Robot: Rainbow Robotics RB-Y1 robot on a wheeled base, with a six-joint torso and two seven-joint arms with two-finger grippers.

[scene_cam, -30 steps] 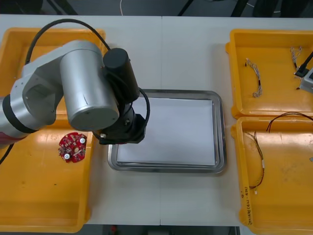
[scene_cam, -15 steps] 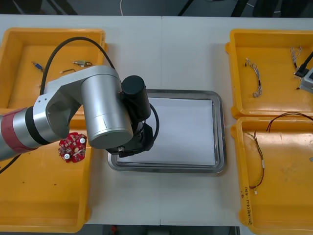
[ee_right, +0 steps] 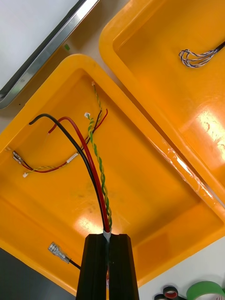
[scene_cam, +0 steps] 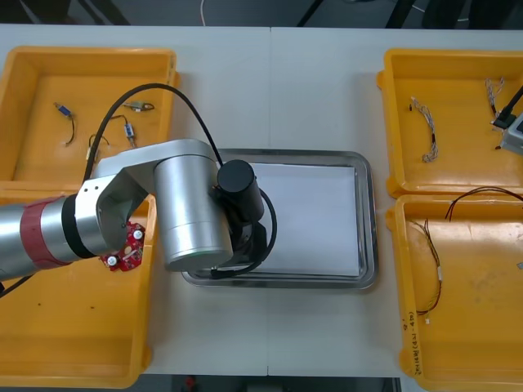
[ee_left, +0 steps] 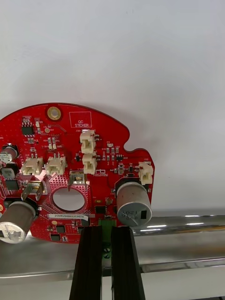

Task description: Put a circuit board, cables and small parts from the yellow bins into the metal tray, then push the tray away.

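We see the circuit board (ee_left: 70, 173) pinched by its edge between the fingers of the left gripper (ee_left: 107, 232), over the white inside of the metal tray (ee_left: 187, 224) just within its rim; whether the board touches the tray we cannot tell. From the front the left arm (scene_cam: 184, 208) covers that gripper and the tray's near left corner, and half hides a second board (scene_cam: 129, 250) in the bin just left of the tray, so we count two boards. The right gripper (ee_right: 107, 239), over a bin right of the tray, has its fingers pressed nearly together on a cable (ee_right: 96, 173) of black, red and twisted yellow-green strands. We count four yellow bins (scene_cam: 458, 98), two at each side of the tray, two twisted blue and white cables (scene_cam: 426, 129) far right of it, one red and yellow cable (scene_cam: 431, 265) near right, and what look like four small connectors with short wires far left
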